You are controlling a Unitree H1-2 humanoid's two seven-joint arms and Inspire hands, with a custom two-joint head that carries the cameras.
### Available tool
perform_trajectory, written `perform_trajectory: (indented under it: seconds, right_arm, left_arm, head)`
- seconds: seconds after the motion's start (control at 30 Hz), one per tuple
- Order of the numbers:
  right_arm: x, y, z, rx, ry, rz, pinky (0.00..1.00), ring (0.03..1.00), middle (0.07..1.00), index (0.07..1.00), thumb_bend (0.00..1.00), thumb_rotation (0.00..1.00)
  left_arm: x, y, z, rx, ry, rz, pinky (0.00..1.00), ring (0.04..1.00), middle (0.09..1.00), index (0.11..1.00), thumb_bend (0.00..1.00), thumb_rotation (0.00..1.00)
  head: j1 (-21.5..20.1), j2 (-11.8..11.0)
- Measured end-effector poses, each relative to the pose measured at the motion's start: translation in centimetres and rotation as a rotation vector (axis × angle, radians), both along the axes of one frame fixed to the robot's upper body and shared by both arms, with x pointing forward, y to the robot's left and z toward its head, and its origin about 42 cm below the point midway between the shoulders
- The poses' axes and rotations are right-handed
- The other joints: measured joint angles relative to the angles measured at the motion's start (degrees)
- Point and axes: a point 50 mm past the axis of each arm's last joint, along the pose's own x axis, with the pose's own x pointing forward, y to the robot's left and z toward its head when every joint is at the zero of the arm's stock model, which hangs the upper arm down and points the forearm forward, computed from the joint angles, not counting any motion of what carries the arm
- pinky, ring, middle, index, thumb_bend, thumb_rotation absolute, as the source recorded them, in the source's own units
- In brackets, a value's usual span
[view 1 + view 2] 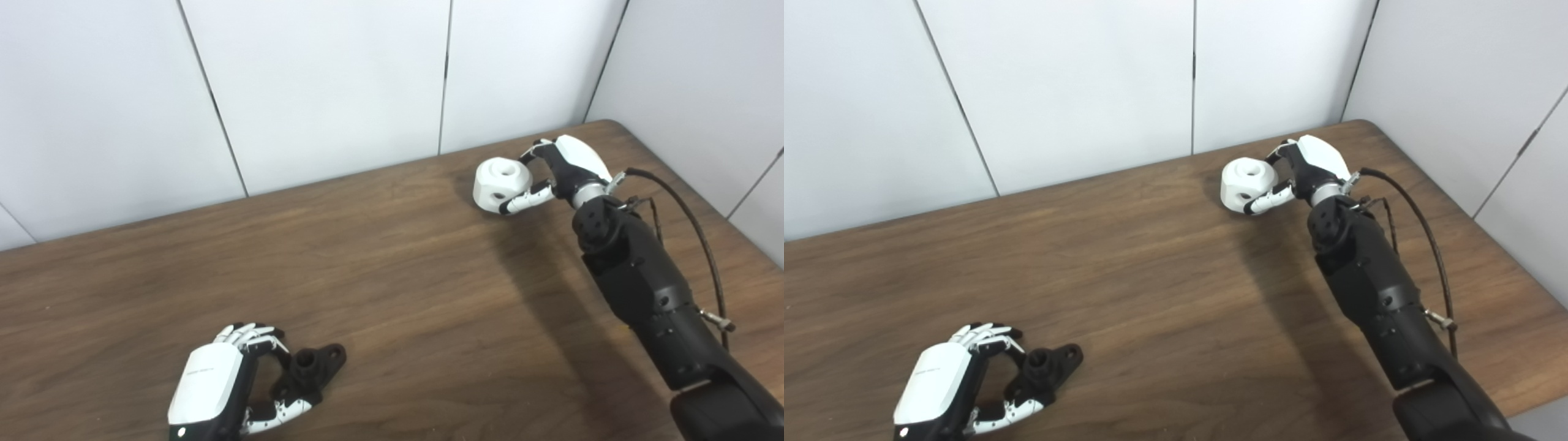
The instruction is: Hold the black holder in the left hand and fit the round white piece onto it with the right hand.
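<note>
On left robot hand (211, 383), faint writing, unreadable.

No legible text or markings.

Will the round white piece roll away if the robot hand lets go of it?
Probably not. The round white piece looks chunky with flat cut faces and seems to sit flat on the table, so it should stay put. It looks like stiff, smooth plastic, so it might slip a little between the right robot hand fingers.
</note>
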Motion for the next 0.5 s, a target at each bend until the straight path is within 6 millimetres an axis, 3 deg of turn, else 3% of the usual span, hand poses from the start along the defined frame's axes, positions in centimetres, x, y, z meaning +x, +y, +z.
perform_trajectory:
  seconds: [0.5]
  right_arm:
    - [0.30,0.07,-0.11,-0.002,0.003,-0.001,1.00,1.000,0.924,0.652,0.85,0.22]
  left_arm:
    - [-0.04,-0.03,-0.02,-0.001,-0.001,0.002,0.92,0.840,0.750,0.485,0.52,0.04]
  head:
    - [0.35,-0.17]
